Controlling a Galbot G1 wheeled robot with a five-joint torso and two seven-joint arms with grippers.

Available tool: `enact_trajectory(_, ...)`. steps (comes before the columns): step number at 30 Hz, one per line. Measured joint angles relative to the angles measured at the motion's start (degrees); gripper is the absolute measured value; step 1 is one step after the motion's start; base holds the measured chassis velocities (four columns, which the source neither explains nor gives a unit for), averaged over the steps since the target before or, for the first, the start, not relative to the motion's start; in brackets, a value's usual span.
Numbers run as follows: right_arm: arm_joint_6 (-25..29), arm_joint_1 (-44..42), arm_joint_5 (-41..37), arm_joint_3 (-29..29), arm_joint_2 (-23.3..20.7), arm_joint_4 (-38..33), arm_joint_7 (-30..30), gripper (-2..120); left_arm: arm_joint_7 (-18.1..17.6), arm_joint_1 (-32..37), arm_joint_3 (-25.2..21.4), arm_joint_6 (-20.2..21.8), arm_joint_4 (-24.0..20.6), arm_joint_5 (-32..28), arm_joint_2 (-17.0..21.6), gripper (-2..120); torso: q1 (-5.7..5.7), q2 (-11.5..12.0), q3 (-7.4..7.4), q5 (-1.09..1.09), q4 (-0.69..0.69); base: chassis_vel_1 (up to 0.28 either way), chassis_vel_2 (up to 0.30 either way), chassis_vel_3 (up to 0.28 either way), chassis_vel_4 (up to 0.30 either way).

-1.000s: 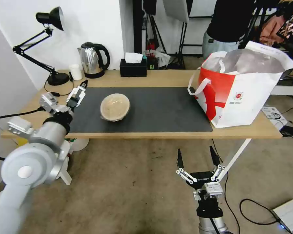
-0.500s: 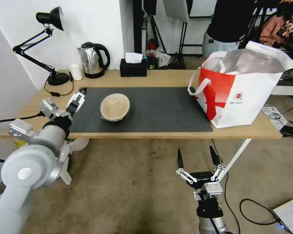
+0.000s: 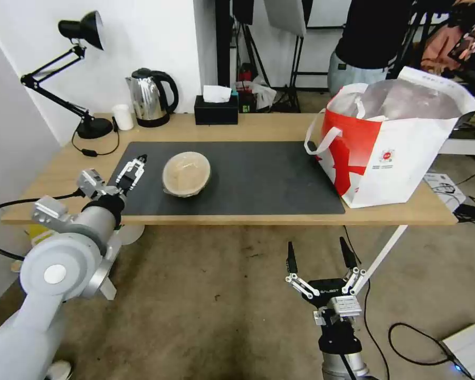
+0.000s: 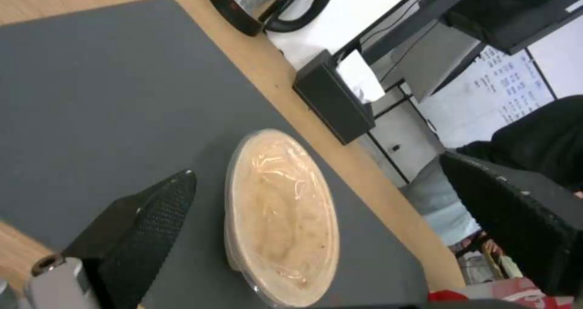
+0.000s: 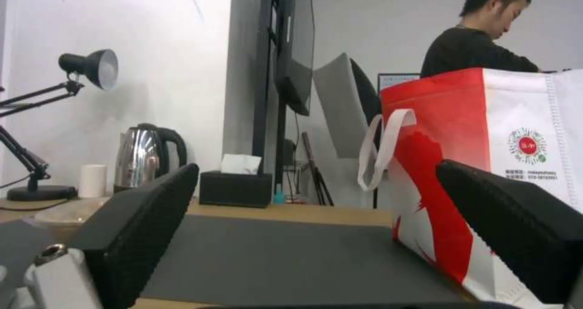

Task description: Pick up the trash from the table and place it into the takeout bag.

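Right gripper (image 3: 317, 254) hanging parked below the table (image 3: 258, 125) edge, fingers spread wide and holding nothing, left gripper (image 3: 135, 168) hovering open just beside the shallow tan bowl (image 3: 186, 173) on the dark mat (image 3: 264, 174), takeout bag (image 3: 390, 142) standing at the far right, its contents hidden by foil.

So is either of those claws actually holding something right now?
No, nothing is held. The left gripper is open beside the tan bowl on the mat, not touching it. The right gripper hangs open below the table's front edge.
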State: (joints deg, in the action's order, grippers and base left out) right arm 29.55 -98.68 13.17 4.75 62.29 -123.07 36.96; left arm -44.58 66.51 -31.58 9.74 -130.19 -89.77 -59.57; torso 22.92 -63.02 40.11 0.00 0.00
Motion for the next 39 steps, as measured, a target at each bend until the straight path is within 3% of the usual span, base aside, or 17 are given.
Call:
enact_trajectory(14,0.0,0.0,0.0,0.0,0.0,0.0,0.0,100,-0.8,-3.6,2.5,0.5,4.3,-1.4,1.2,100,0.00,0.0,0.00,0.00,0.01,0.000,0.000,0.000,0.000)
enact_trajectory(28,0.0,0.0,0.0,0.0,0.0,0.0,0.0,100,-3.3,-9.7,8.0,1.4,11.2,-2.3,1.6,100,0.00,0.0,0.00,0.00,0.01,0.000,0.000,0.000,0.000)
enact_trajectory(39,0.0,0.0,0.0,0.0,0.0,0.0,0.0,100,-4.2,-11.0,9.2,1.9,13.2,-2.8,1.5,100,0.00,0.0,0.00,0.00,0.01,0.000,0.000,0.000,0.000)
